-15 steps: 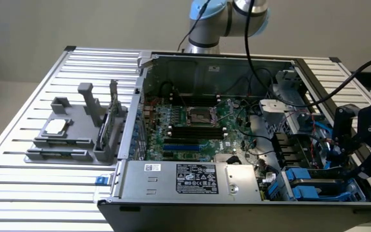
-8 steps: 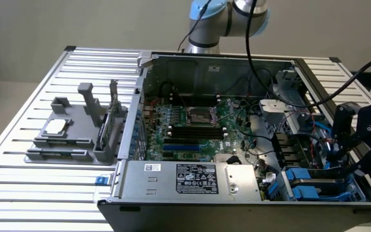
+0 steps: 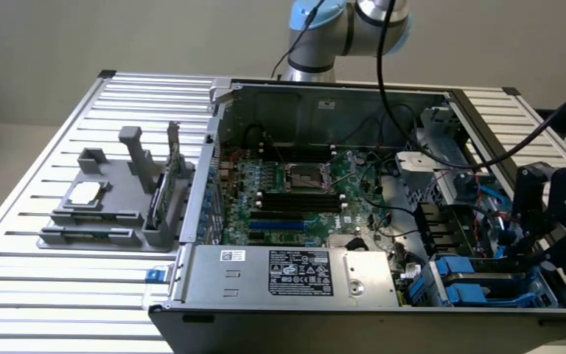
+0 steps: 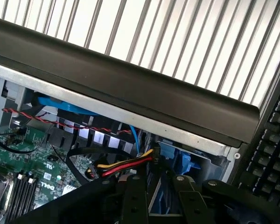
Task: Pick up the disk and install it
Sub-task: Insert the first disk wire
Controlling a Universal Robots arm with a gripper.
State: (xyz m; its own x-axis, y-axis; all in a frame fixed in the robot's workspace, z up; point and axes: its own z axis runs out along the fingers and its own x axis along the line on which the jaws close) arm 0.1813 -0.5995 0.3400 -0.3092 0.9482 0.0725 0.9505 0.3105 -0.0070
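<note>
while gripper [image 3: 544,247] hangs over drive bay at case's [image 3: 362,299] front corner on exterior view's right, disk [image 3: 480,284] sits in bay, blue bracket around it, just beside gripper. jaws stand part open; cannot tell whether they touch disk. risks, as judgement: cables [image 4: 126,164] cross close to bay, could snag fingers or get pinched against bracket; tilted disk could jam on bay rails; arm links could knock case wall [image 4: 130,98] at this tight corner.
</note>
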